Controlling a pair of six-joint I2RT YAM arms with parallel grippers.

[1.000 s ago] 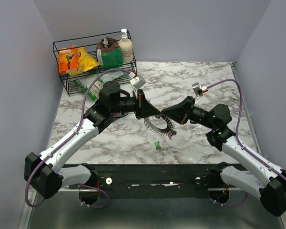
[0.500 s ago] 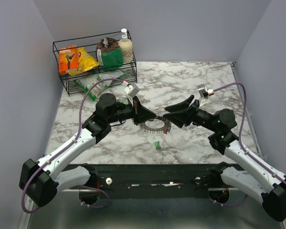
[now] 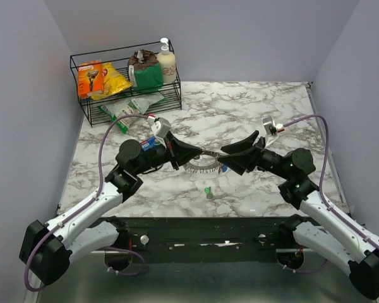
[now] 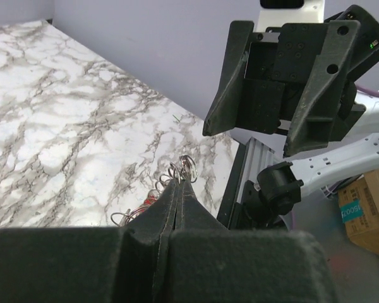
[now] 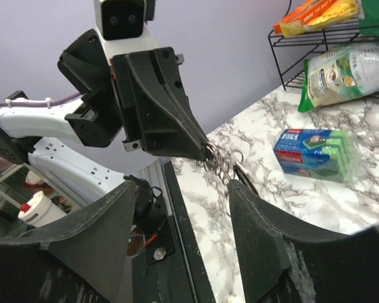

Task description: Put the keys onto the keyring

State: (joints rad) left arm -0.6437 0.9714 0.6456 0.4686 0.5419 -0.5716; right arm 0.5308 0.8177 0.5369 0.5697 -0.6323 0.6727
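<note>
Left gripper (image 3: pixel 198 154) pinches the keyring (image 3: pixel 201 166); right gripper (image 3: pixel 225 158) is spread wide, holding nothing.
Only the top view shows a green key (image 3: pixel 208 191) lying on the marble table (image 3: pixel 252 113), near the ring but apart from it. The left wrist view shows the fingers (image 4: pixel 167 208) pressed tight on the ring's little wire loops. The right wrist view shows a sponge pack (image 5: pixel 312 153) and a wire basket (image 5: pixel 284 44) behind. The left gripper hides part of the ring.
</note>
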